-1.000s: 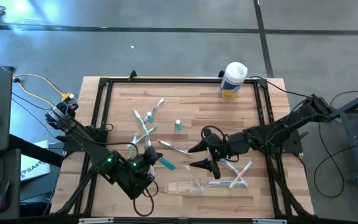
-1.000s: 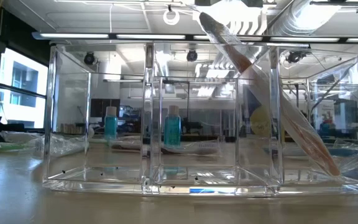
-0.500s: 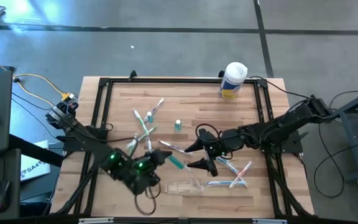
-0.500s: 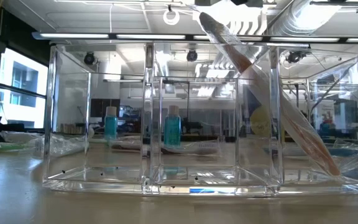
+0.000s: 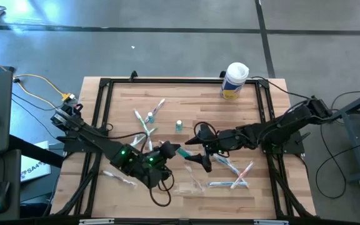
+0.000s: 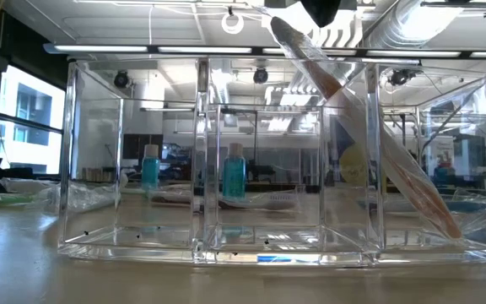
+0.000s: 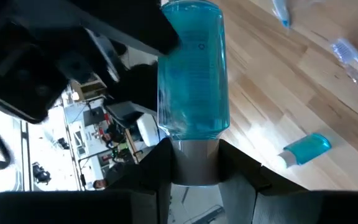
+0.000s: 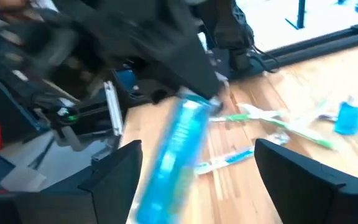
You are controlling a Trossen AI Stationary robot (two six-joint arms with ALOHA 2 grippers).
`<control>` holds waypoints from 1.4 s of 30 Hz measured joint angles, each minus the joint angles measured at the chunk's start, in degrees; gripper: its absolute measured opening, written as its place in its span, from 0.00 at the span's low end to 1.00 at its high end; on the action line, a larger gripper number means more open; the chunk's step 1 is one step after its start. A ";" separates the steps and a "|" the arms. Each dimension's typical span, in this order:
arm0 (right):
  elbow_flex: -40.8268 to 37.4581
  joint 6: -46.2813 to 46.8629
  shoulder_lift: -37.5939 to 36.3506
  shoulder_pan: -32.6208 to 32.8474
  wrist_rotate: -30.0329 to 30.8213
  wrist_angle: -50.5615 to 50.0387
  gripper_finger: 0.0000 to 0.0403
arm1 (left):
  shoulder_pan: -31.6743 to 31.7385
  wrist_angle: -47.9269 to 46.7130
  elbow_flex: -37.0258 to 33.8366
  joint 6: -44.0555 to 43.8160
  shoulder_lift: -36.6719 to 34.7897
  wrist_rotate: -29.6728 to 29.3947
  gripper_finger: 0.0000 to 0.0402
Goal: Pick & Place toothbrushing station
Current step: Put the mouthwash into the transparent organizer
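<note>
High view: two dark arms reach in over the wooden table [image 5: 186, 100], and one white canister [image 5: 234, 80] with a yellow label stands at its far edge. Loose toothbrushes lie in two patches, roughly five near the table's middle left [image 5: 145, 125] and about four at the right [image 5: 233, 178], though the tangle makes an exact count uncertain. One small teal tube [image 5: 179, 125] stands alone between the patches, and a second one lies among the left-hand brushes. One clear holder [image 5: 189, 185] sits near the front edge; the low view shows it has three compartments, with a single long toothbrush [image 6: 369, 127] leaning in the right one. The left gripper [image 5: 172, 150] sits just behind the holder, its fingers [image 7: 241, 168] closed on the pale cap of a teal tube [image 7: 193, 68], which juts out toward the right arm. The right gripper [image 5: 195, 150] faces it closely, fingers [image 8: 297, 174] spread wide on either side of that tube's free end without visibly touching it.
</note>
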 joint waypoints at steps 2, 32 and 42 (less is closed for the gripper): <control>0.00 -0.71 0.00 0.02 -0.07 -0.04 0.75 | -0.01 -0.20 0.56 0.00 0.09 -0.02 0.23; 0.00 -5.07 -0.04 -0.48 0.08 -2.71 0.16 | 3.66 -0.31 1.08 -0.90 1.83 0.27 0.23; 0.00 -6.62 -0.01 -0.28 -0.67 -2.52 0.16 | 3.72 0.54 1.10 -3.69 1.83 3.51 0.41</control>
